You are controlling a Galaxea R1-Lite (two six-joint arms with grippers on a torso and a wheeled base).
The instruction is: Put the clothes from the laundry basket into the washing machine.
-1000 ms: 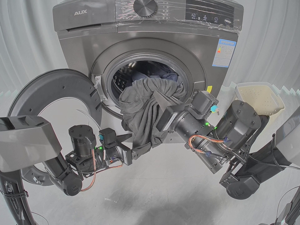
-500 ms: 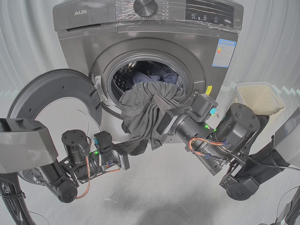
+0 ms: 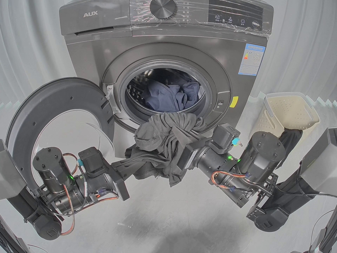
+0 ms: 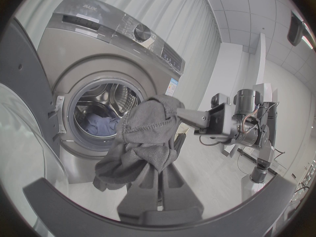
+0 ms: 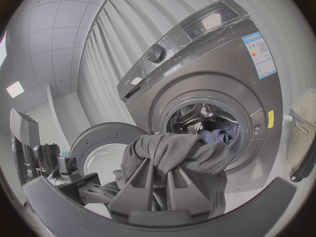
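The round door, dark plastic around a clear glass bowl, stood swung wide at the left. Beside it, the left end effector was closed on the lower, trailing end of a grey garment. This was a soft matte knit with a stitched hem, bunched and creased. It hung in the air between both arms, just in front of and below the mouth of the washing machine, no longer inside it. The machine was brushed grey metal with film wrap over its control panel, and its drum was shiny ribbed steel. Blue clothes still lay crumpled in the drum, so the unloading was not done. The right end effector was clamped on the upper bunch of the same grey garment. At the far right stood the laundry basket, cream plastic with a perforated wall. A dark piece hung at its near edge, and I could not tell whether it was clothing. By my reading, the grey garment was being taken out.
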